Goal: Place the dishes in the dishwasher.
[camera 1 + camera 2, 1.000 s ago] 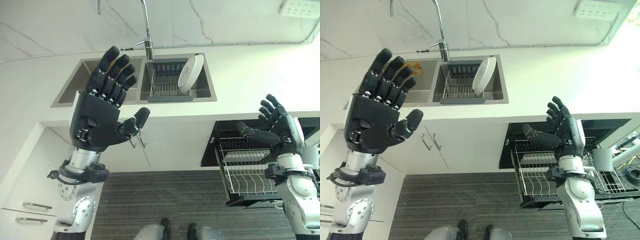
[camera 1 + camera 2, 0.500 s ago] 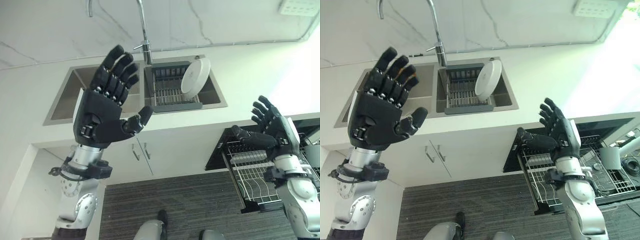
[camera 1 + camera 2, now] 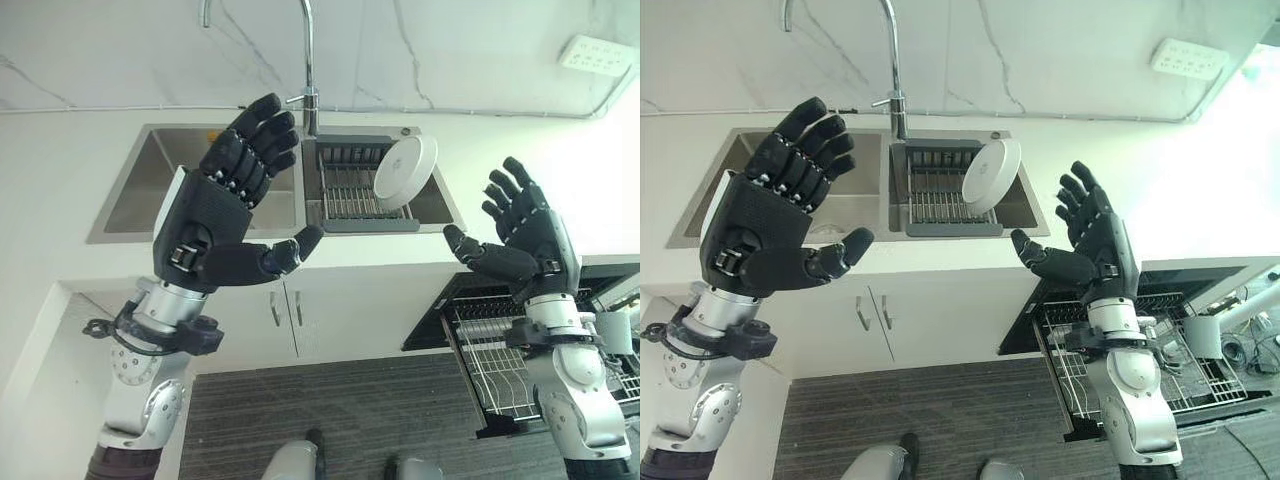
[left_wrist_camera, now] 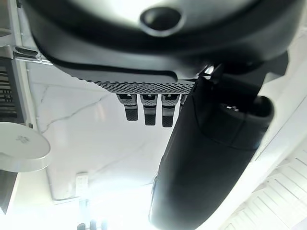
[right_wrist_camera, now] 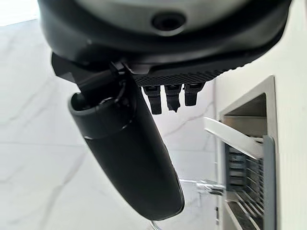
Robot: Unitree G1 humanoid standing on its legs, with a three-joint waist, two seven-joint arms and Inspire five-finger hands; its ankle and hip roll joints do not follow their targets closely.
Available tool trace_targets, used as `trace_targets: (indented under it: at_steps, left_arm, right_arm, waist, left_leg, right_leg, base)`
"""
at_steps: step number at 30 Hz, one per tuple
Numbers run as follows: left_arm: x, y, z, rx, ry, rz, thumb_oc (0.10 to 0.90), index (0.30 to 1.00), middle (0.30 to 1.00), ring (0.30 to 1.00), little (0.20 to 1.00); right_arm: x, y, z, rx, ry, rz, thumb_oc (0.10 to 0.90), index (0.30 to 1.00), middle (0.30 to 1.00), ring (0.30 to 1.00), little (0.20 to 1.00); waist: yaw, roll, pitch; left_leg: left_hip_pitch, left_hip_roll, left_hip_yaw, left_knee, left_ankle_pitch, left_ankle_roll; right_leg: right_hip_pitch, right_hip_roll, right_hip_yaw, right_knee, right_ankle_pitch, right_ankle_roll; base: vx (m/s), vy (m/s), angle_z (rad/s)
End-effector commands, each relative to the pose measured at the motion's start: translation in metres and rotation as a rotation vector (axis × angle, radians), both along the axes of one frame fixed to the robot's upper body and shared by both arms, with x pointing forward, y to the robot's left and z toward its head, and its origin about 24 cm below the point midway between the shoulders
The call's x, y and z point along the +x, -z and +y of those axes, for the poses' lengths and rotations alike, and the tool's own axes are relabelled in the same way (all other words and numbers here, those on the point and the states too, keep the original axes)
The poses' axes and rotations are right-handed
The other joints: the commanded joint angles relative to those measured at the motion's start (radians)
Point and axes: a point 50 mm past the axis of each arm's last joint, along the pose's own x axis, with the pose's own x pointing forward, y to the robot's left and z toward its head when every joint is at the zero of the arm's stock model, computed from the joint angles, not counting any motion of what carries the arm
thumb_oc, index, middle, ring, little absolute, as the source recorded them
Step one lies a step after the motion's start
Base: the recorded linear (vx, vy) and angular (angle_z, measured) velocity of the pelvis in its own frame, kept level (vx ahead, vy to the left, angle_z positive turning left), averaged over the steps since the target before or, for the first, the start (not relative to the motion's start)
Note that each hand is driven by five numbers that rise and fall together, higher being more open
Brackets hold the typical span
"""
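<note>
Left hand: raised in front of the sink, palm facing the camera, fingers straight and spread, thumb out to the side. Released, holding nothing.

Sink: double basin set into the white worktop. Left basin looks bare apart from a small yellow item at its far edge, too small to identify. Tap rises from behind the divider between the basins.

Right basin: holds a dark wire drying rack. One white plate stands tilted on edge at the right end of the rack, leaning toward the basin's right wall. Neither hand touches it.

Right hand: raised to the right of the sink, over the worktop edge, fingers straight and fanned, thumb pointing toward the left hand. Released, empty.

Below the worktop at right: dishwasher open, its wire rack pulled out over the grey floor. Cupboard doors with two handles sit under the sink.

Wall socket on the marble wall at far right.
</note>
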Motion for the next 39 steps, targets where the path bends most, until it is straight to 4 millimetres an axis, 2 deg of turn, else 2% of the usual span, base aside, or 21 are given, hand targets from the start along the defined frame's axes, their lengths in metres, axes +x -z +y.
trace_targets:
  at_steps: [1, 7, 11, 18, 24, 31, 39]
  left_arm:
    - [-0.010, -0.032, -0.009, -0.060, 0.050, -0.175, 0.800, 0.900, 0.900, 0.900, 0.900]
    - [-0.011, -0.023, -0.009, -0.128, 0.056, -0.144, 0.800, 0.900, 0.900, 0.900, 0.900]
    - [-0.010, -0.020, -0.012, -0.144, 0.068, -0.135, 0.800, 0.900, 0.900, 0.900, 0.900]
    - [-0.007, -0.017, -0.014, -0.137, 0.092, -0.120, 0.800, 0.900, 0.900, 0.900, 0.900]
    - [-0.002, -0.015, -0.019, -0.130, 0.115, -0.105, 0.800, 0.900, 0.900, 0.900, 0.900]
    - [0.001, -0.015, -0.019, -0.121, 0.122, -0.097, 0.800, 0.900, 0.900, 0.900, 0.900]
    - [0.006, -0.015, -0.020, -0.111, 0.121, -0.089, 0.800, 0.900, 0.900, 0.900, 0.900]
  right_arm:
    - [-0.001, -0.047, -0.006, 0.027, -0.045, -0.249, 0.800, 0.900, 0.900, 0.900, 0.900]
    - [0.008, -0.048, -0.002, -0.014, -0.085, -0.200, 0.800, 0.900, 0.900, 0.900, 0.900]
    - [0.016, -0.051, -0.001, -0.014, -0.105, -0.188, 0.800, 0.900, 0.900, 0.900, 0.900]
    - [0.031, -0.048, 0.000, 0.019, -0.136, -0.130, 0.800, 0.900, 0.900, 0.900, 0.900]
    - [0.046, -0.047, 0.004, 0.062, -0.172, -0.080, 0.800, 0.900, 0.900, 0.900, 0.900]
    - [0.060, -0.041, 0.006, 0.121, -0.173, -0.031, 0.800, 0.900, 0.900, 0.900, 0.900]
    - [0.075, -0.037, -0.001, 0.195, -0.114, 0.026, 0.800, 0.900, 0.900, 0.900, 0.900]
  waist:
    - [-0.026, 0.001, -0.062]
    - [-0.010, -0.006, -0.082]
    - [-0.004, -0.004, -0.089]
    - [0.010, 0.004, -0.094]
    - [0.022, -0.001, -0.098]
    - [0.042, -0.006, -0.100]
    - [0.059, -0.011, -0.101]
  left_leg:
    - [0.105, -0.012, -0.082, -0.024, -0.167, -0.035]
    - [0.124, 0.028, -0.020, -0.024, -0.178, -0.051]
    - [0.131, 0.046, -0.004, -0.024, -0.180, -0.064]
    - [0.147, 0.058, -0.016, -0.024, -0.176, -0.080]
    - [0.157, 0.066, -0.023, -0.024, -0.179, -0.092]
    - [0.165, 0.057, -0.043, -0.024, -0.185, -0.094]
    - [0.173, 0.049, -0.058, -0.024, -0.191, -0.091]
  right_leg:
    - [0.074, 0.055, -0.043, -0.136, 0.114, 0.003]
    - [0.087, 0.057, -0.091, -0.136, 0.079, -0.018]
    - [0.104, 0.064, -0.108, -0.136, 0.060, -0.029]
    - [0.140, 0.065, -0.132, -0.136, 0.044, -0.040]
    - [0.162, 0.052, -0.160, -0.136, 0.040, -0.037]
    - [0.179, 0.040, -0.182, -0.136, 0.039, -0.034]
    - [0.196, 0.029, -0.193, -0.136, 0.039, -0.028]
  base:
    - [0.12, -0.220, 0.08]
    - [0.09, -0.200, 0.12]
    - [0.06, -0.143, 0.01]
    - [0.06, -0.068, 0.08]
    - [0.05, -0.007, 0.15]
    - [0.03, 0.025, 0.17]
    - [0.03, 0.037, 0.13]
